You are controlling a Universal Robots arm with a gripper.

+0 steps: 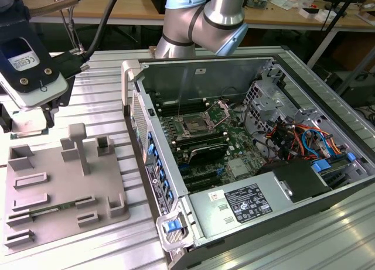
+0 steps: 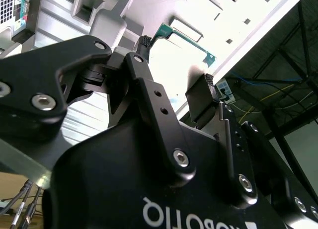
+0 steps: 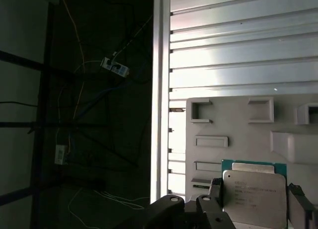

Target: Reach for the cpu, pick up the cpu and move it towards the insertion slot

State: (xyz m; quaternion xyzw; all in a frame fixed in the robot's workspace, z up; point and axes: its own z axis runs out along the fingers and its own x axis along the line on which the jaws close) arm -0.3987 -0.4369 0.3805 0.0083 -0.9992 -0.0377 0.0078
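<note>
- The cpu: thin flat square with a grey metal lid on a green board rim. Judged light and rigid, but fragile on the underside contacts, and the smooth lid is probably slippery
- Best hold, as judged: two opposite side edges only, moderate force, kept level, with nothing on the underside
- The gripper is closed onto the cpu. In the first wrist view the black fingers sit against opposite edges, lid facing up between them
- Location: at the exterior view's left, over the far corner of the grey fixture plate. It looks raised off the plate, though clearance cannot be confirmed
- The insertion slot lies inside the open computer case, well apart from the cpu
- Arm pose: joints stand behind the case, the reach runs to the exterior view's left, and the tool points straight down over the plate
</note>
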